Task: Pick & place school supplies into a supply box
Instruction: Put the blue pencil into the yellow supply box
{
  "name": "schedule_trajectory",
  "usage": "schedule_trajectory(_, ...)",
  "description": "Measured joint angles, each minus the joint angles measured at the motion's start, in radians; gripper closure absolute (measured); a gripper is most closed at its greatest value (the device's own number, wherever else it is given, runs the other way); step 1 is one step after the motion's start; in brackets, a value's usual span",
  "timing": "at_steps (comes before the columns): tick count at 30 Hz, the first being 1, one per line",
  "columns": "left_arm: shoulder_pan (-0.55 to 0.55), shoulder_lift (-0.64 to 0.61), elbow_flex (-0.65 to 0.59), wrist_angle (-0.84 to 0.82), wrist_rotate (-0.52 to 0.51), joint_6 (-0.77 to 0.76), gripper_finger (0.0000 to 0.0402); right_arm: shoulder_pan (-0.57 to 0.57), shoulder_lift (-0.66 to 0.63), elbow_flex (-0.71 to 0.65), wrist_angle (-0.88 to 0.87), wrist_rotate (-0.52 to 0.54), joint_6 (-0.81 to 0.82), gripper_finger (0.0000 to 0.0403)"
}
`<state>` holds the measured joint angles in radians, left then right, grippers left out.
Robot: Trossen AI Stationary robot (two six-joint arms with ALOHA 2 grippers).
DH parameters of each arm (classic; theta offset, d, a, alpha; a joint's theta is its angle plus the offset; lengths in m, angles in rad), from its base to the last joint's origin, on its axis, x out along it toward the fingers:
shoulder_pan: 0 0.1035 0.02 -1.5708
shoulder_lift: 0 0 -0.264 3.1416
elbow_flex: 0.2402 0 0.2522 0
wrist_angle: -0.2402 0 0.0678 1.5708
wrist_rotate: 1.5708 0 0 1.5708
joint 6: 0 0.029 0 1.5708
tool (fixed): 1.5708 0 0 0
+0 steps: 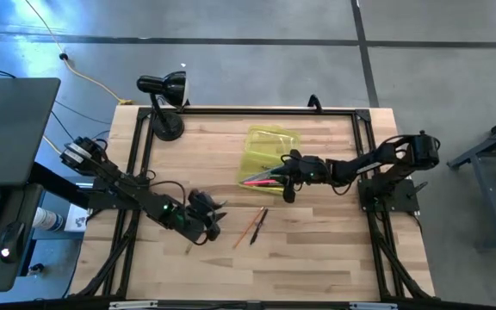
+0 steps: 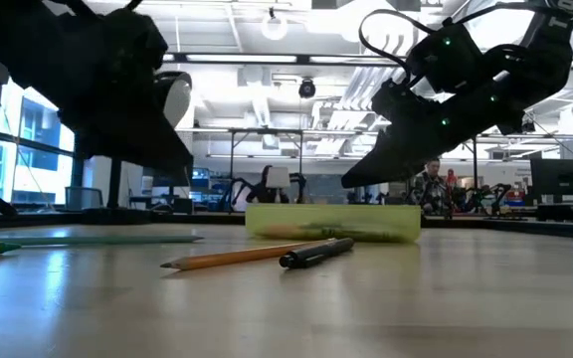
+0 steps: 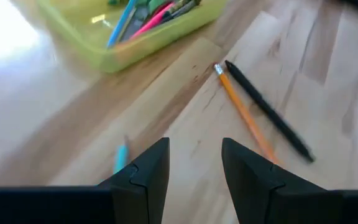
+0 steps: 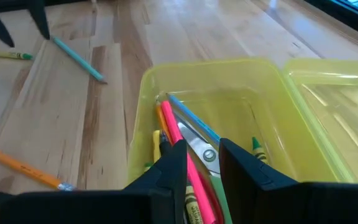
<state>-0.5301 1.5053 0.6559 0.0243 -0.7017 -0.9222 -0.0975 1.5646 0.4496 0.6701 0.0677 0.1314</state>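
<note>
The translucent yellow-green supply box (image 1: pixel 269 153) lies open on the table, lid folded back. It holds pink, orange and blue pens, scissors (image 4: pixel 202 147) and a green crayon. My right gripper (image 4: pixel 202 168) is open above the box's near end, touching nothing. An orange pencil (image 3: pixel 247 115) and a black pen (image 3: pixel 269 112) lie side by side on the table (image 1: pixel 317 250), ahead of my open, empty left gripper (image 3: pixel 194 168). A teal pencil (image 4: pixel 79 59) and a green crayon (image 4: pixel 8 55) lie near my left gripper (image 1: pixel 209 215).
A black desk lamp (image 1: pixel 166 99) stands at the table's far left corner. A black frame runs around the table's edges. The box's lid (image 4: pixel 334 106) lies open on its far side. Bare wood lies toward the table's near edge.
</note>
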Motion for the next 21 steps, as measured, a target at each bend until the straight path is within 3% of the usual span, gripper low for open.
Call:
schedule_trajectory(3, 0.000, -0.016, 0.000, -0.070, 0.002, 0.074, 0.0222, 0.000, 0.000, 0.000, 0.000, 0.000, 0.001, 0.0330)
schedule_trajectory(9, 0.000, -0.015, -0.053, -0.124, 0.034, 0.009, 0.0222, 0.000, 0.000, 0.000, 0.000, -0.020, 0.026, 0.0330)
schedule_trajectory(21, -0.001, 0.001, -0.233, 0.205, 0.007, 0.080, 0.0222, 0.000, 0.000, 0.000, 0.000, -0.024, 0.031, 0.0330)
